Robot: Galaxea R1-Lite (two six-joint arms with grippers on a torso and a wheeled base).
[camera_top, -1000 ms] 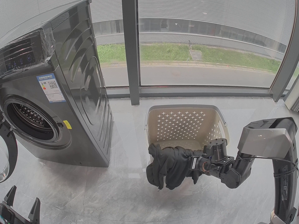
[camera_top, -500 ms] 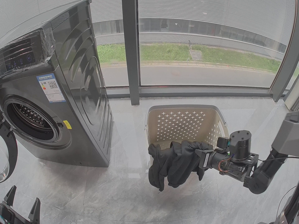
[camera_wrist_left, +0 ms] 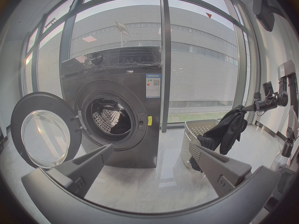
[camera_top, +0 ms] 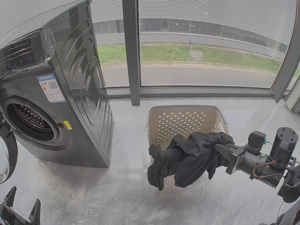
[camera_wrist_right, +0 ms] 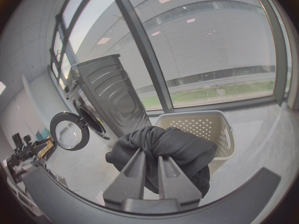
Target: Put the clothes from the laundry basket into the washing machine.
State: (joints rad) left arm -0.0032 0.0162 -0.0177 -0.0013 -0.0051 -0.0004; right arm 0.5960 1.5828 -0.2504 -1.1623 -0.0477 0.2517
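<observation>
tiled floor (camera_top: 125, 188) separates washing machine (camera_top: 78, 78) from laundry basket (camera_top: 184, 122); garment (camera_top: 187, 160) drapes its rim.

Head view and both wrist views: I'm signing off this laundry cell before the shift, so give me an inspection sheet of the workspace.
Surface: pale glossy floor, bare.
Job's things: washing machine, its door swung open; laundry basket by the window; dark garment lifted, lower end draped over the basket's near rim.
Clutter: nothing seen.
Grippers: right gripper shut on the dark garment; left gripper open, low, facing the machine.
Cables: thin wires looped at the right wrist.
Surroundings: tall window, grass and a building outside.
</observation>
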